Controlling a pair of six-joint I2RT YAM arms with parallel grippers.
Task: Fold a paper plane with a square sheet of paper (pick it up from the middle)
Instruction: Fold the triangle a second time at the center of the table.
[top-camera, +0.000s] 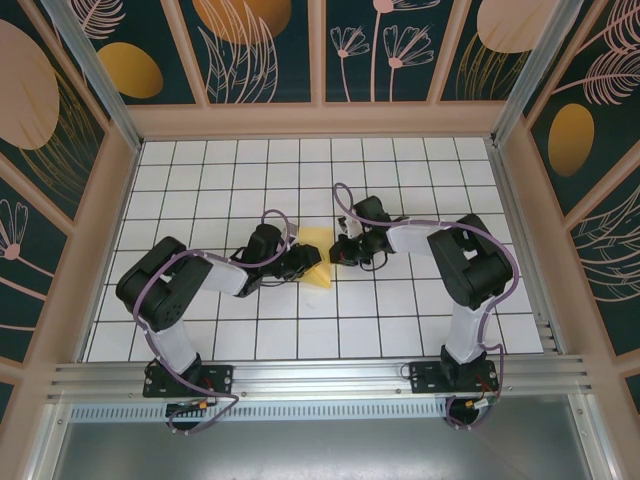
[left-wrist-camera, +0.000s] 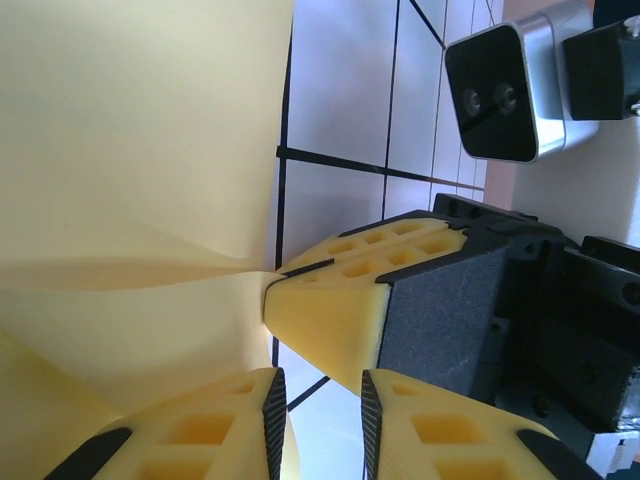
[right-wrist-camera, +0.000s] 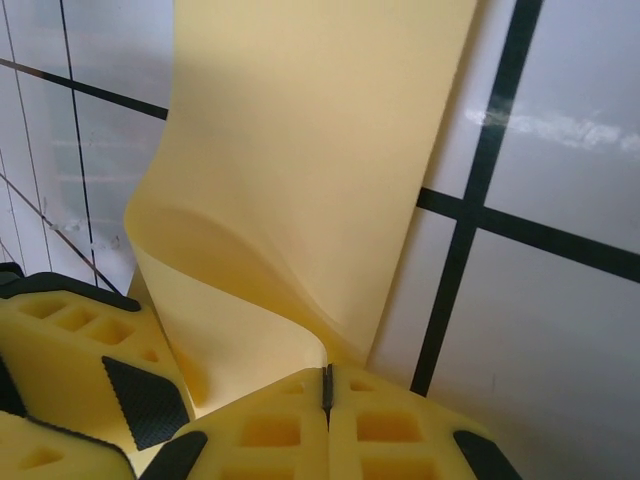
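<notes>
While the right gripper (right-wrist-camera: 325, 390) pinches, one sheet (right-wrist-camera: 300, 150) (yellow) curls.

From above, the side edges of the square sheet of paper (top-camera: 318, 252) are covered by the left hand (top-camera: 304, 264) and the right hand (top-camera: 340, 251), and its creases are too small to be made out. In the left wrist view the sheet is cut off at the top and left borders. In the right wrist view its lower edge is hidden between the right hand's fingers (right-wrist-camera: 400, 430).
</notes>
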